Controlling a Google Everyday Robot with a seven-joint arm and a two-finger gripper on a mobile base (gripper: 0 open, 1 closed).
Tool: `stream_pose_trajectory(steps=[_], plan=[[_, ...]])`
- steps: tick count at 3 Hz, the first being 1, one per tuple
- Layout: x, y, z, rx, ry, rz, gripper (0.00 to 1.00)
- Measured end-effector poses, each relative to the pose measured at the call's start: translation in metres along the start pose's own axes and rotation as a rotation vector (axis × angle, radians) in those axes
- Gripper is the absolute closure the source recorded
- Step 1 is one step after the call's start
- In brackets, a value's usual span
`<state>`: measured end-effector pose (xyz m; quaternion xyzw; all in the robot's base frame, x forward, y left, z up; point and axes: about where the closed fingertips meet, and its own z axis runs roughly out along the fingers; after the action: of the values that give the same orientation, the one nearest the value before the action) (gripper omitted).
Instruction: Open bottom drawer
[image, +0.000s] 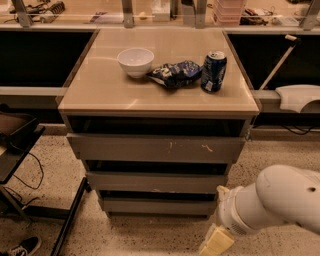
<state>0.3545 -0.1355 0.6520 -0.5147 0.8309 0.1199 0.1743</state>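
Observation:
The cabinet has three grey handleless drawers. The bottom drawer (155, 205) is the lowest, with a plain flat grey front and a dark gap above it; it sits about flush under the middle front (155, 182). The top front (157, 148) is widest and has white scratch marks. My gripper (216, 243) hangs at the end of the white arm (280, 200), low at the lower right, just right of and below the bottom drawer's right corner. It is not touching the drawer.
On the cabinet top (100, 90) stand a white bowl (135, 61), a blue chip bag (175, 73) and a blue can (213, 71). A dark chair or cart (15, 145) and a black bar (70, 215) stand at the left. Speckled floor (145, 235) lies in front.

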Motion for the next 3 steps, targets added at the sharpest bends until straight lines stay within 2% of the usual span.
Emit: stream_pose_trajectory(steps=[1,2,3], plan=[[0.014,0.047,0.056,-0.063,-0.1,0.054,0.0],[0.019,0.069,0.123,-0.12,-0.185,0.113,0.0],[-0.003,0.058,0.195,-0.156,-0.24,0.161,0.0]])
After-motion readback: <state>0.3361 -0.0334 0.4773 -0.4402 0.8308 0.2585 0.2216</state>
